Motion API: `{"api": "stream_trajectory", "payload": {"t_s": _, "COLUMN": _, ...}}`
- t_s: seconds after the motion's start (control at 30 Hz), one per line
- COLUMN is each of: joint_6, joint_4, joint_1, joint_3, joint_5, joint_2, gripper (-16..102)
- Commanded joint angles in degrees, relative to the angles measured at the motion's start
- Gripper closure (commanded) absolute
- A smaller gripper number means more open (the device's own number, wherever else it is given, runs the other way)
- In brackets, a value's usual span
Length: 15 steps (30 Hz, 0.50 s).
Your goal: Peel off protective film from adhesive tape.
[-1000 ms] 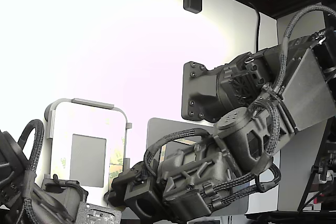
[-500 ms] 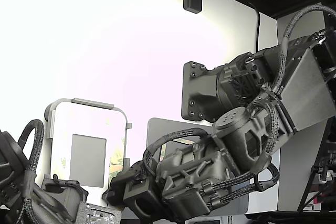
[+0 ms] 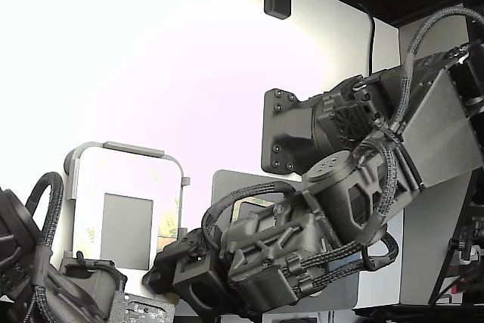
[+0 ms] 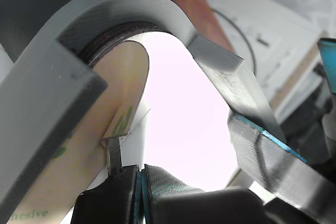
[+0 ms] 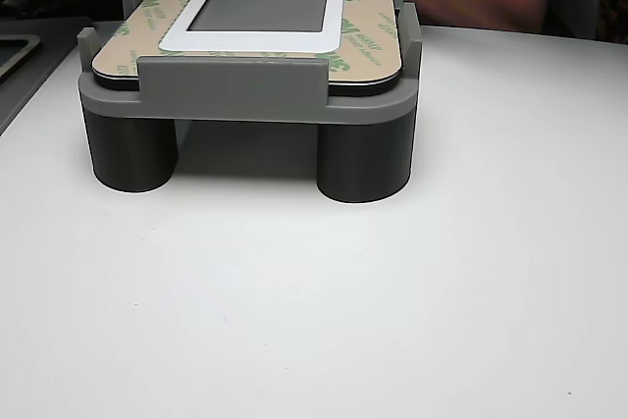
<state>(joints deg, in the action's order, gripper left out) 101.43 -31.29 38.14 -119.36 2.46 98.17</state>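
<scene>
In the wrist view my gripper (image 4: 139, 187) is shut, its two dark pads pressed together on a small pale tab (image 4: 114, 153). That tab is a lifted end of the protective film (image 4: 79, 171), a tan strip with green print along the panel's edge. The adhesive tape lies under the film and I cannot tell it apart. The grey fixture wall (image 4: 47, 103) curves around this corner. In the exterior view the gripper (image 3: 155, 277) sits at the lower corner of the white panel (image 3: 125, 179), beside a yellowish green-marked strip (image 3: 168, 225).
A grey fixture (image 5: 232, 85) on round legs holds the panel with a dark window (image 5: 260, 5) on a white table (image 5: 314, 291). A tan ring with green marks (image 5: 368, 41) frames the panel. A second dark arm (image 3: 45, 277) stands at the exterior view's lower left.
The arm and its gripper have shifted slightly toward the exterior view's left and a little lower at the panel's corner. The second arm has stayed still.
</scene>
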Motion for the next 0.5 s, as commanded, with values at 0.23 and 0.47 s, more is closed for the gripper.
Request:
{"api": "stream_trajectory", "payload": {"t_s": 0.23, "joint_6": 0.4, "joint_4": 0.0, "joint_1": -1.4, "joint_3": 0.7, "joint_5": 0.0, "joint_2": 0.4, "gripper": 95}}
{"api": "stream_trajectory", "payload": {"t_s": 0.47, "joint_6": 0.7, "joint_4": -1.3, "joint_1": -1.7, "joint_3": 1.1, "joint_5": 0.1, "joint_2": 1.2, "gripper": 95}}
